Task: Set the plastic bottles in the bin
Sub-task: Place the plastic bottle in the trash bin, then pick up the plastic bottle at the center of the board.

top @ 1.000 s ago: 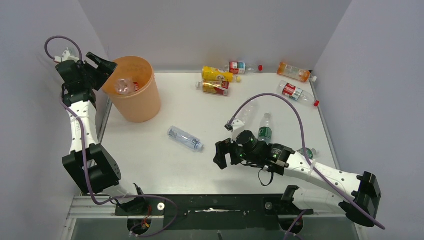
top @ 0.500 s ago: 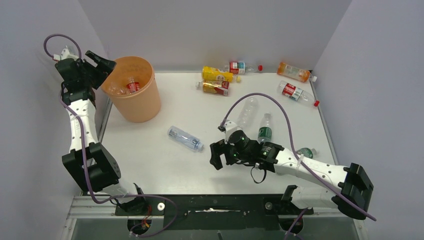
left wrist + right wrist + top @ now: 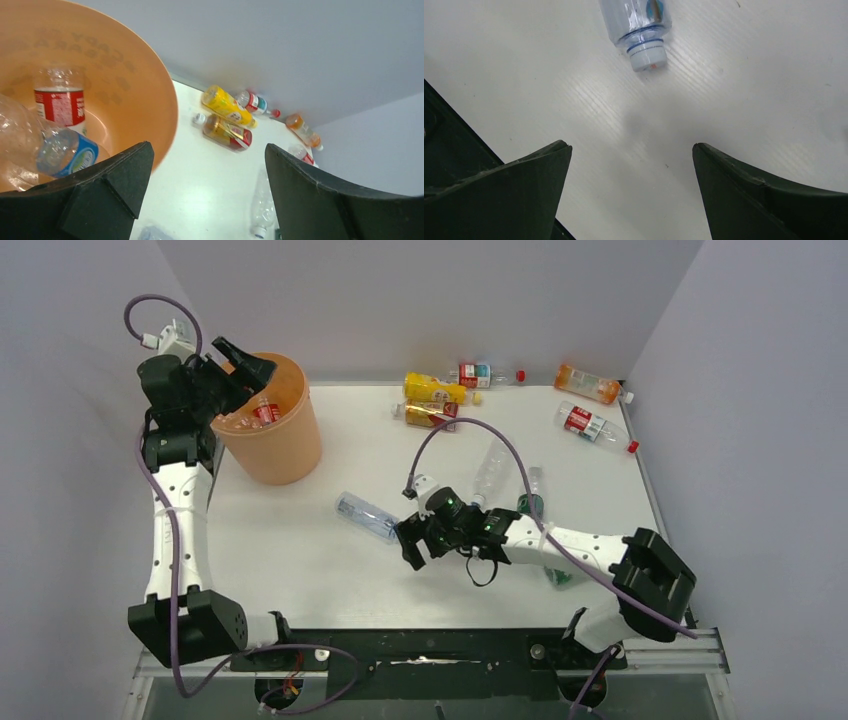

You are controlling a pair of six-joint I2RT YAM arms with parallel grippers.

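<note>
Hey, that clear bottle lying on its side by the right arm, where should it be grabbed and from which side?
Take the clear bottle across its round body, behind the cap, coming down from above. It lies flat, cap toward the open right tool, so the grip should span its width, not its length.

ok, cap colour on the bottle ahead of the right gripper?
White cap; clearest in the right wrist view.
</note>
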